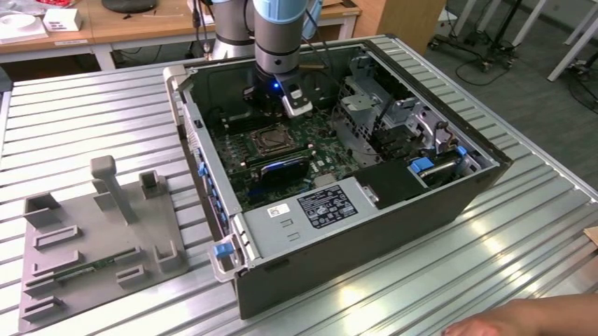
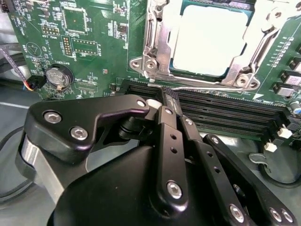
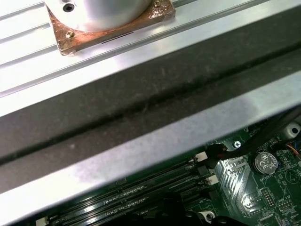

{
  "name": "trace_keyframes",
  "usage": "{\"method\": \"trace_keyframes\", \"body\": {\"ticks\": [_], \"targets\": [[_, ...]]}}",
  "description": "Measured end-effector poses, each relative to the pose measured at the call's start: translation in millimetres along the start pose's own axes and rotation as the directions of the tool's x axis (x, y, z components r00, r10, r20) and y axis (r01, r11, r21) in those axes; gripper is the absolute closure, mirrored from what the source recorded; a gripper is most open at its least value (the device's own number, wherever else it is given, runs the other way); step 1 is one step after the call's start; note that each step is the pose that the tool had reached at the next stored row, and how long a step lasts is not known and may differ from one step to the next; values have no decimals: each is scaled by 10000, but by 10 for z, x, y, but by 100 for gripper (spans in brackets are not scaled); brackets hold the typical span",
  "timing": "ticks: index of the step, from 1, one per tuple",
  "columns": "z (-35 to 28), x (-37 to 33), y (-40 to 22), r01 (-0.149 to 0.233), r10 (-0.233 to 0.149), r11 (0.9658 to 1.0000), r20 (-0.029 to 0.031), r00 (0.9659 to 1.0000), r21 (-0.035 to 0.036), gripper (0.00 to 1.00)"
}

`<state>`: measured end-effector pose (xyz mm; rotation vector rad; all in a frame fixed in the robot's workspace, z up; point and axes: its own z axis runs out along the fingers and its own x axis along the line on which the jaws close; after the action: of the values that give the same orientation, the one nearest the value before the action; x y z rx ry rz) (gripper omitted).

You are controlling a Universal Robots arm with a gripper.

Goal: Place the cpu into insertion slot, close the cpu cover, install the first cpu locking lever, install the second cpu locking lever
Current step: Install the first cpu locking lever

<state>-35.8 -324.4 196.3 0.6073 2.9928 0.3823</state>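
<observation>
Cpu [image 2: 209, 40] sits in the insertion slot [image 1: 260, 145], with the cpu cover [image 2: 157, 44] down to retain it. Claw [image 2: 168, 97] is pinched narrow and empty, tips at the locking lever [image 2: 207, 88] by the motherboard's memory slots [image 2: 225, 110], probably to press it.

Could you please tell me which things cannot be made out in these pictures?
1. Second wrist view: the cpu and the cpu cover are cut off by the picture's edge, and the gripper covers part of the board beside them.
2. Exterior view: the insertion slot is too small to tell whether its levers are latched.
3. First wrist view: the case wall hides most of the motherboard.
</observation>
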Motion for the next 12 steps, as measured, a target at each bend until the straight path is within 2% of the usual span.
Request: {"method": "trace_keyframes", "body": {"ticks": [12], "targets": [[-1, -4, -9, 3, -3, 10000, 11, 10000, -2, 90]]}}
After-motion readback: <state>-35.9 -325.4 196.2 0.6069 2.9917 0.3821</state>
